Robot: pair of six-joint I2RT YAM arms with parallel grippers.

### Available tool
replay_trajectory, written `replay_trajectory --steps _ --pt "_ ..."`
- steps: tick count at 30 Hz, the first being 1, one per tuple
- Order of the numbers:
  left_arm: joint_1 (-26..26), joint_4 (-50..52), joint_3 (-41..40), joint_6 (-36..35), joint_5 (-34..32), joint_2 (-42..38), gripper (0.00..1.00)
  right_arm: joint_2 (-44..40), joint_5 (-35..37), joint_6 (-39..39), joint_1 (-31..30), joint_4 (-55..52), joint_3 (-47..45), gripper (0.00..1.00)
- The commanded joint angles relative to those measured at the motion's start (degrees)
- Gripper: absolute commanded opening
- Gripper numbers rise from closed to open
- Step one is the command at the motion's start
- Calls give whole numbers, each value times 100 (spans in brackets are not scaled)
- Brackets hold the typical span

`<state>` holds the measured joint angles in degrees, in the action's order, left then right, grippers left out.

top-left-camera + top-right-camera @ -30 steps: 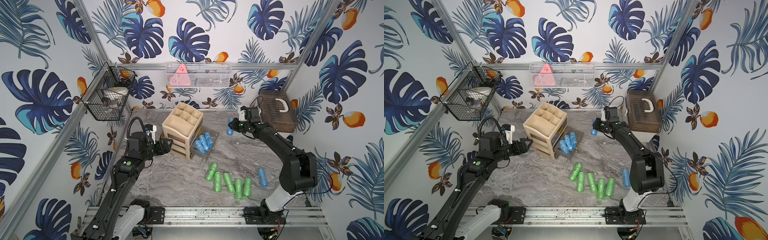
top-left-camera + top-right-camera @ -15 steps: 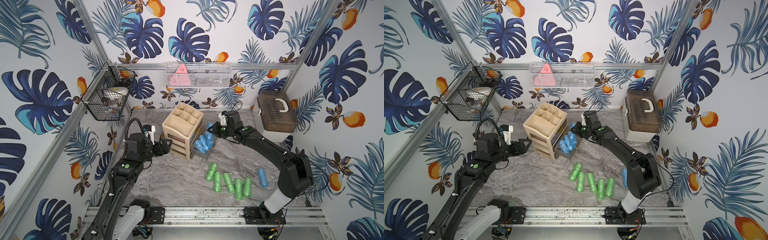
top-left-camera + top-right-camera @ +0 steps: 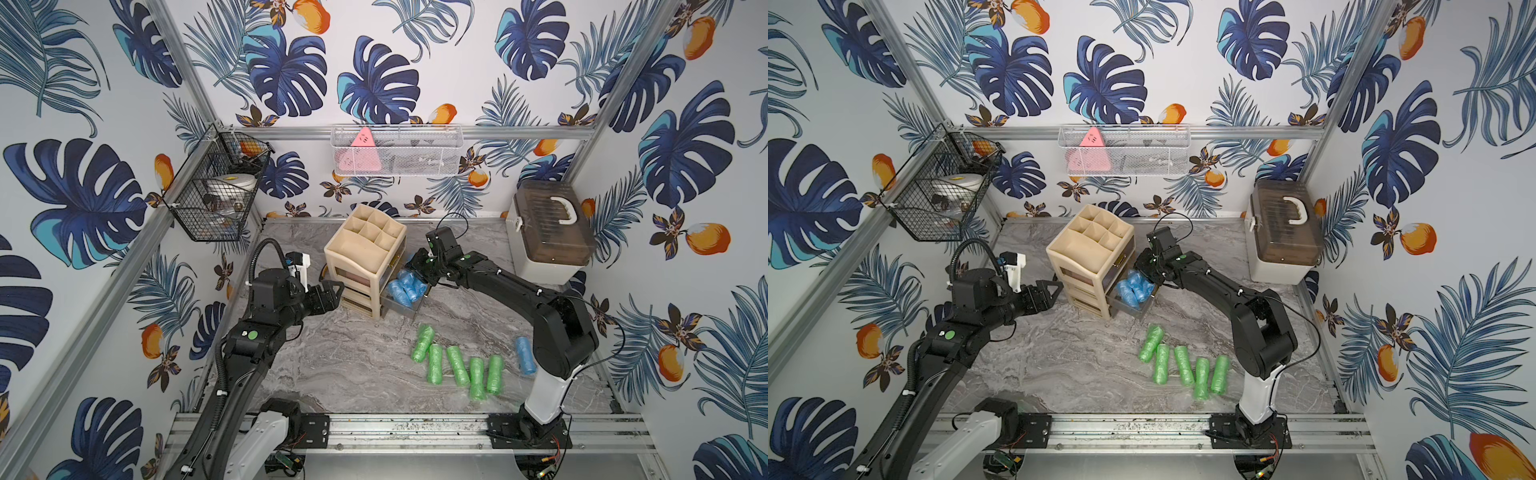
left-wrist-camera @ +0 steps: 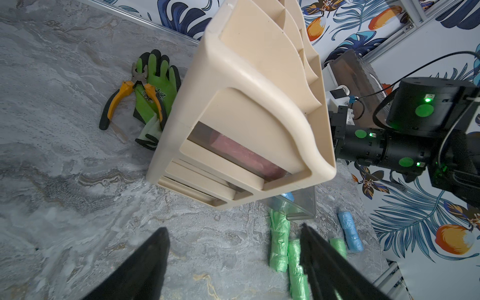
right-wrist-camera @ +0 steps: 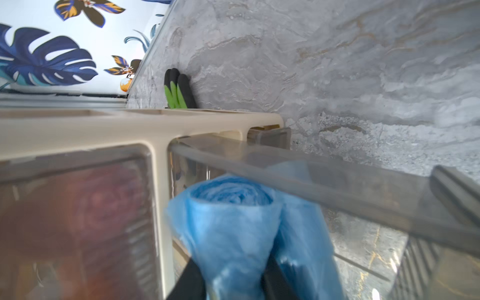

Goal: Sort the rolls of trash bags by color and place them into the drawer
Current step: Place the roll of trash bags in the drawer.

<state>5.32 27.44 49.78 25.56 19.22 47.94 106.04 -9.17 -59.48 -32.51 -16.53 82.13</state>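
Note:
A beige drawer unit (image 3: 365, 253) stands at the back of the table, its middle drawer (image 3: 405, 309) pulled out with several blue rolls (image 3: 401, 289) inside. My right gripper (image 5: 232, 280) hangs over that drawer, opening around a blue roll (image 5: 231, 220) end-on between its fingers. Pink rolls (image 4: 241, 148) show through the closed upper drawer. Several green rolls (image 3: 457, 365) lie in a row on the table, and one blue roll (image 3: 524, 355) lies beside the right arm's base. My left gripper (image 4: 233, 228) is open and empty just left of the unit (image 3: 1092, 249).
A green work glove (image 4: 155, 78) and orange-handled pliers (image 4: 122, 96) lie behind the unit. A brown-lidded box (image 3: 548, 232) sits at the back right. A black wire basket (image 3: 216, 187) and a white mesh basket (image 3: 395, 151) hang on the walls.
My right arm has swung from beside the brown-lidded box leftward to the open drawer, carrying the blue roll. The left arm has barely shifted.

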Motion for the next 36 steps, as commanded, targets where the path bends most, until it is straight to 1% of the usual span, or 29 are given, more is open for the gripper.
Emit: replay_trajectory --steps 1,3,6,10,15,20,27,31,34,36 --pt "-5 -28 48 -54 -50 25 83 75 -67 -160 -10 -84 114 39" --pt "-5 -33 58 -52 -58 31 83 53 -67 -156 -7 -80 120 44" --pt "-5 -37 59 -36 -59 18 83 1 -128 -160 -10 -65 111 55" --pt "-9 -37 58 -20 -48 15 83 -184 -189 -138 -10 -34 -22 57" --pt "-5 -37 41 -14 -45 4 83 -587 -192 -64 -10 25 -337 56" --pt "-5 -54 49 0 -33 4 83 -662 -293 101 -10 -15 -421 47" --pt "-5 24 41 -33 -72 -70 83 -325 -550 200 -10 2 -374 22" --pt "-5 63 41 -46 -85 -87 83 -64 -881 72 -10 378 -412 10" --pt "-5 86 65 -65 -102 -75 83 30 -1135 -46 -10 749 -441 6" --pt "-5 99 91 -81 -112 -62 83 48 -1236 -98 -10 916 -443 7"
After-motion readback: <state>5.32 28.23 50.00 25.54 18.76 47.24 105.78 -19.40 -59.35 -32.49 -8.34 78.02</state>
